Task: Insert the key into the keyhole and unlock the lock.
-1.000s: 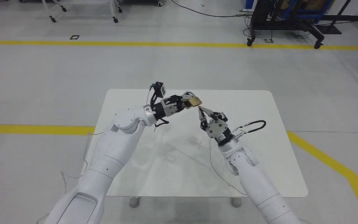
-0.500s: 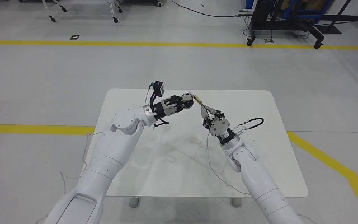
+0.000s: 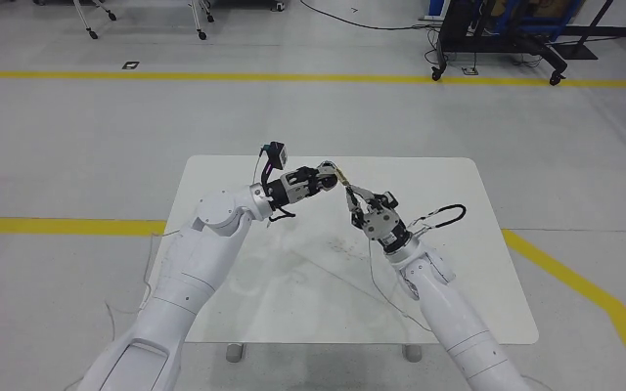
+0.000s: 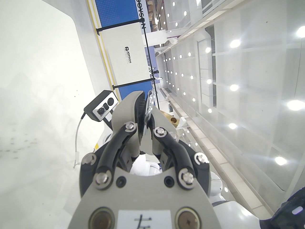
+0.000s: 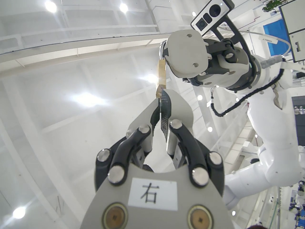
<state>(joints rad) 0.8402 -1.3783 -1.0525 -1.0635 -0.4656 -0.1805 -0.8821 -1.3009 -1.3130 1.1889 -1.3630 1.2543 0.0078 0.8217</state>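
Note:
Above the table's far middle, my left gripper (image 3: 329,177) is shut on the silver shackle (image 4: 149,103) of a brass padlock (image 3: 340,176). The padlock's body (image 4: 171,118) shows past one finger. My right gripper (image 3: 353,198) is shut on the key (image 5: 163,110), whose dark head sits between the fingers. The key's metal tip (image 5: 160,91) meets the lower end of the padlock (image 5: 161,72), which hangs edge-on from my left gripper (image 5: 166,55). I cannot tell how deep the tip sits in the keyhole.
The white table (image 3: 293,293) lies below both grippers, which are held in the air. A black cable loop (image 3: 445,217) sticks out beside my right forearm. Grey floor with yellow lines surrounds the table.
My right gripper still has the key at the padlock's end. The padlock's body has turned from broad face to edge-on.

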